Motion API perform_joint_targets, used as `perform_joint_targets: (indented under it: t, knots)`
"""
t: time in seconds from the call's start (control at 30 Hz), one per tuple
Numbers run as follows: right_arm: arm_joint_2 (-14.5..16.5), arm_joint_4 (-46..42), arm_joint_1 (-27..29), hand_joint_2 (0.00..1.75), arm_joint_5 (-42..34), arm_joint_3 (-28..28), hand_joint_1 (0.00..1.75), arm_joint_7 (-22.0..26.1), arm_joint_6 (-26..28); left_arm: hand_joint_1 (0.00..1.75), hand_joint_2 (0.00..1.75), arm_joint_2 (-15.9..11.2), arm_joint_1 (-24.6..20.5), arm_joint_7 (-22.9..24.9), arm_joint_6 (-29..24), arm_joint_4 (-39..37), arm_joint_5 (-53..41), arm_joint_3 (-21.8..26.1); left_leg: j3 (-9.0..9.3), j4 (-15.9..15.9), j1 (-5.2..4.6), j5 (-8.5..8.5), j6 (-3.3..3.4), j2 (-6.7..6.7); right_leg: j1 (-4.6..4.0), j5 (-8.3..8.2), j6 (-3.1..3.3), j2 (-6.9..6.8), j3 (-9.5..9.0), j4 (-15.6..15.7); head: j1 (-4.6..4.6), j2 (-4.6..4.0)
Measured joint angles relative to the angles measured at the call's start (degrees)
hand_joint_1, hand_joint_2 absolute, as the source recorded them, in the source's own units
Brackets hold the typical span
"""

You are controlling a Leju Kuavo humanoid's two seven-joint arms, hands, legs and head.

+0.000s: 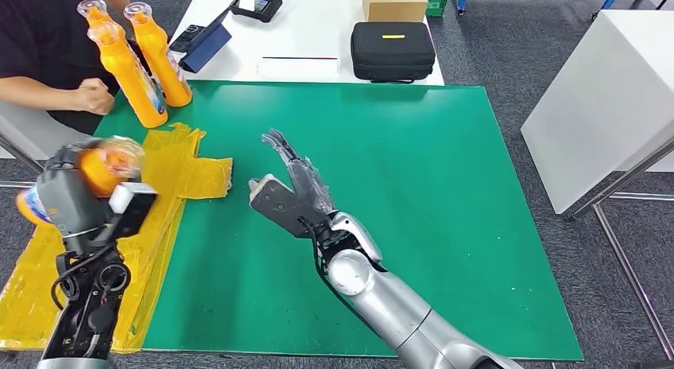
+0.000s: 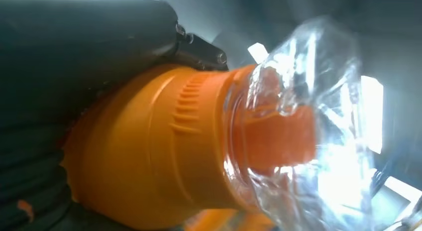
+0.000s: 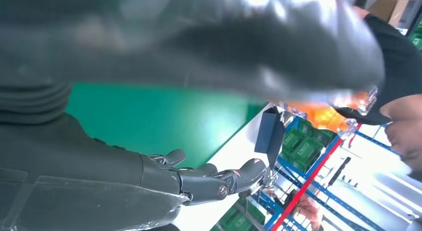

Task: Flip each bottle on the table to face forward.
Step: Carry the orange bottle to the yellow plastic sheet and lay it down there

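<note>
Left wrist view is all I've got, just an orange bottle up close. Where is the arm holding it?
Observer: The left hand holds the orange bottle lifted near the green mat's left edge, above yellow plastic sheeting.
Operator: And the right hand?
Observer: The right hand is open, over the mat's middle, holding nothing.
Operator: Any other bottles?
Observer: Three orange bottles stand upright at the mat's far left corner, beside a person's fist.
</note>
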State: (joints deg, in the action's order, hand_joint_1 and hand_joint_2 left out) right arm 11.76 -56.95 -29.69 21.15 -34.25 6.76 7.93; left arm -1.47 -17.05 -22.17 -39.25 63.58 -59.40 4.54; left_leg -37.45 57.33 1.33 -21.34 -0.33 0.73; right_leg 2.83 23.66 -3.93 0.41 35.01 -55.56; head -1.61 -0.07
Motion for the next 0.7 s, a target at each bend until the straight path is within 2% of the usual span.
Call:
perform_joint_targets:
  t: [0.1,0.13,0.2,0.43,0.57,0.6,0.7]
  knots:
    - [0.02,-0.50,-0.04,0.00,-0.89,-0.02,0.00,0.39,-1.08,1.75,1.75,-0.33,-0.74,11.60,-0.02,-5.42,-22.52,0.44,0.00,0.00,0.01,0.01,0.00,-0.01,-0.01,0.00,0.00,-0.01,0.00,0.00,-0.01,0.00]
    - [0.06,-0.61,-0.06,0.00,-1.05,-0.03,0.00,0.53,-1.34,1.75,1.75,-0.67,-0.96,15.92,-0.03,-7.64,-27.62,-0.68,0.00,0.00,0.01,0.01,-0.01,-0.01,-0.01,0.00,0.00,-0.01,-0.01,0.00,-0.01,0.00]
    - [0.17,-0.76,-0.11,0.00,-1.17,-0.05,0.00,0.64,-1.64,1.75,1.75,-1.44,-1.25,21.04,-0.04,-11.60,-31.19,-3.73,0.00,0.00,0.02,0.02,-0.01,-0.01,-0.02,0.00,0.00,-0.01,-0.01,-0.01,0.00,0.00]
    - [0.26,-1.50,-0.10,0.00,-1.22,-0.07,0.00,0.51,-1.93,1.75,1.75,-2.51,-3.41,24.81,-0.07,-21.41,-30.17,-11.89,-0.03,0.00,0.00,0.02,-0.01,-0.05,0.00,0.00,0.00,-0.06,0.00,0.00,0.00,0.00]
    - [-0.08,-2.60,0.31,0.00,-1.22,-0.08,0.00,0.21,-1.96,1.75,1.75,-2.13,-5.20,22.28,-0.07,-28.07,-27.65,-16.08,-0.02,0.00,0.00,0.01,-0.01,-0.02,0.00,0.00,0.00,-0.03,0.01,0.00,0.01,0.00]
    - [-0.23,-2.82,0.49,0.00,-1.23,-0.08,0.00,0.16,-1.97,1.31,1.75,-1.94,-5.48,21.38,-0.07,-29.47,-26.90,-16.61,-0.02,0.00,0.00,0.01,-0.02,-0.01,0.00,0.00,0.00,-0.02,0.02,0.00,0.01,0.00]
    - [-0.60,-3.19,0.88,0.00,-1.23,-0.08,0.00,0.13,-2.02,0.00,0.44,-1.51,-6.01,19.96,-0.10,-32.35,-25.70,-17.52,-0.02,0.00,0.01,0.01,-0.02,-0.01,-0.01,0.00,0.00,-0.02,0.03,0.00,0.00,0.00]
